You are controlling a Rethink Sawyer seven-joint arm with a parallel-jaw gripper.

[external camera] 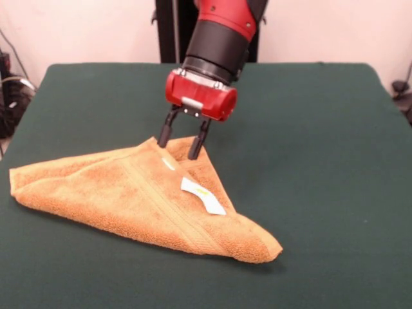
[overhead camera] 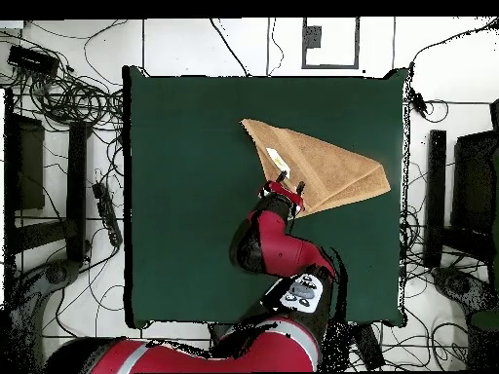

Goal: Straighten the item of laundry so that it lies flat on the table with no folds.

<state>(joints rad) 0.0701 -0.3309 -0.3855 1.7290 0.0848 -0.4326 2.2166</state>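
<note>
My job is barely started, by the look of it. The small orange-tan terry-cloth towel [external camera: 129, 193] lies on the large dark green cloth-covered bench [external camera: 309, 161] folded over on itself into a rough triangle, one woven band [external camera: 168, 207] running diagonally across the top layer and the small white label [external camera: 203, 196] facing up. In the overhead view it sits toward the side of the bench away from my base. My pincer [external camera: 181, 143] hovers above the towel near the triangle's apex, its two black fingers spread apart; I judge they are not yet clamped on the cloth. What is left is the whole unfolding: lifting that top layer, drawing it out, flattening every fold. There are no containers here, nothing holding anything.
</note>
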